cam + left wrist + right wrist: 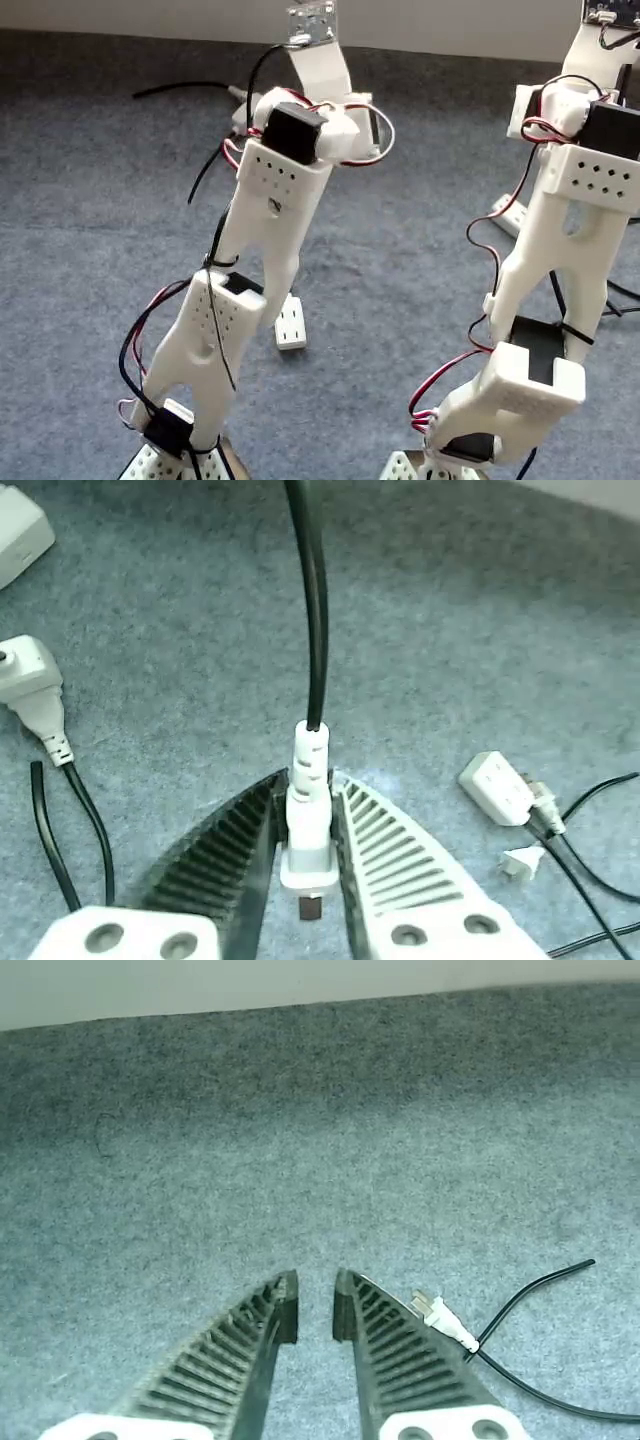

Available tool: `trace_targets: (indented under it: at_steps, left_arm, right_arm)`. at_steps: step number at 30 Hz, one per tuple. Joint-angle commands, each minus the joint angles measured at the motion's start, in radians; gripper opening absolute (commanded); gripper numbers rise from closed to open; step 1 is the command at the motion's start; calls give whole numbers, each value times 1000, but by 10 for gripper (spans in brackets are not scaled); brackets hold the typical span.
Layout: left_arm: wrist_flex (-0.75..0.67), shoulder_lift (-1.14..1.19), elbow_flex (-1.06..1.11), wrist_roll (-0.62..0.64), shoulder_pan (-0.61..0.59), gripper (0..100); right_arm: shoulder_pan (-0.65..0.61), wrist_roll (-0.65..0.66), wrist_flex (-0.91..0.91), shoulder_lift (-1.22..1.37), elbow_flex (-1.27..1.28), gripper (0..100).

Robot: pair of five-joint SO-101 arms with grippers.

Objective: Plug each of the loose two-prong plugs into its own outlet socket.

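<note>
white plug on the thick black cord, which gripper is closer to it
Left. The left gripper is shut on the white plug, clamped between its fingers. The right gripper is open over carpet beside a different loose plug.

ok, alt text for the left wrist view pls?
The fingers of the left gripper are shut on a white plug, its black cord running away over grey carpet. A white outlet socket, a small loose plug and another corded white plug lie on the carpet nearby.
</note>
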Motion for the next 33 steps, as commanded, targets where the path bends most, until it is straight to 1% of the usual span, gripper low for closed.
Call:
trace_targets:
  at_steps: [1, 3, 5, 12, 16, 18, 21, 22, 24, 28, 30, 33]
  left_arm:
    - [12, -200, -38, 51, 10, 6]
    - [14, -255, -38, 109, 2, 6]
    - [14, -311, -38, 135, -4, 6]
    - [15, -449, -36, 135, -7, 6]
    - [20, -527, 21, 133, -8, 6]
    - [20, -598, 97, 133, -12, 6]
    - [15, -746, 252, 138, -58, 6]
    - [15, -799, 314, 140, -77, 6]
    - [14, -891, 426, 167, -127, 6]
    - [14, -1012, 644, 302, -213, 6]
    - [3, -1036, 739, 315, -220, 6]
    - [-69, -1052, 878, 315, -222, 6]
  right_arm:
    - [-25, -3, 1, -24, -48, 80]
    - [-51, -3, 15, -24, -48, 80]
    - [-74, -3, 30, -28, -48, 80]
    - [-96, -3, 58, -94, -44, 77]
    - [-145, 0, 94, -119, -41, 77]
    - [-185, 61, 131, -122, -42, 69]
    - [-259, 180, 191, -120, -42, 8]
    - [-280, 201, 208, -120, -42, 5]
    - [-315, 210, 237, -122, -45, 8]
    - [-377, 213, 274, -124, -45, 8]
    - [-401, 213, 282, -124, -45, 8]
    - [-424, 210, 286, -131, -45, 8]
